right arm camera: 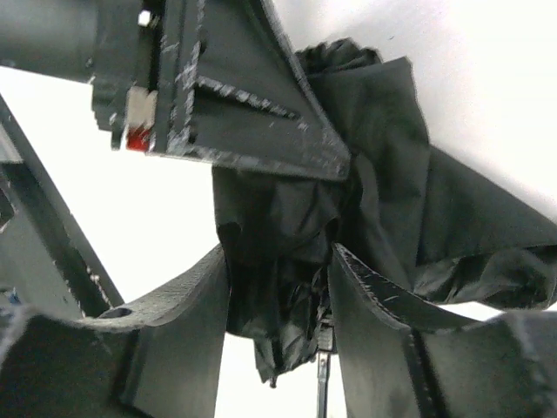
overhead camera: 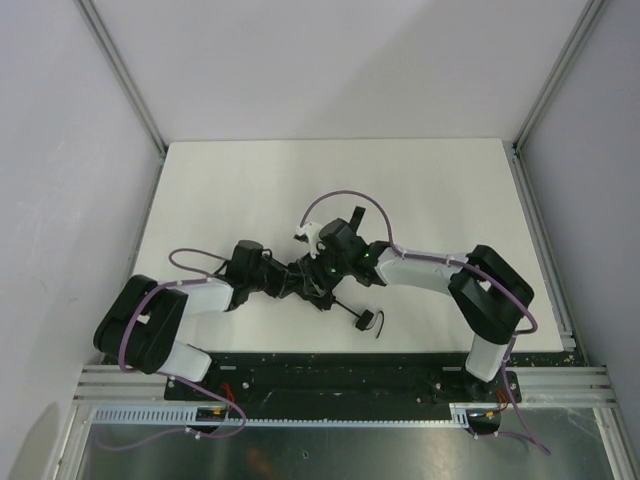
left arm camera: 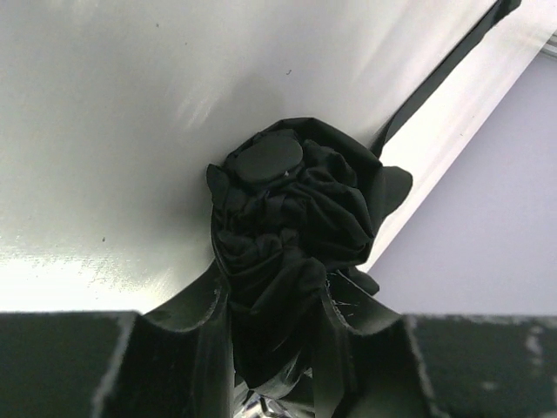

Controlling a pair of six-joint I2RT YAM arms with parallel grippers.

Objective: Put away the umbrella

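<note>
The umbrella [overhead camera: 308,277] is a bunched black bundle held above the middle of the white table [overhead camera: 250,190], between my two grippers. Its thin shaft runs down-right to the short handle and wrist loop [overhead camera: 366,320] near the table's front. My left gripper [overhead camera: 290,282] comes from the left. In the left wrist view this gripper [left arm camera: 274,300] is shut on the crumpled canopy [left arm camera: 287,209], and the round cap [left arm camera: 270,158] points away. My right gripper [overhead camera: 322,266] comes from the right. In the right wrist view it [right arm camera: 278,261] has black fabric [right arm camera: 383,157] filling its gap and touching both fingers.
The left gripper's body [right arm camera: 235,96] sits close above the right gripper's fingers. Grey walls and aluminium posts [overhead camera: 125,80] enclose the table. A black mounting rail [overhead camera: 330,365] runs along the near edge by the arm bases.
</note>
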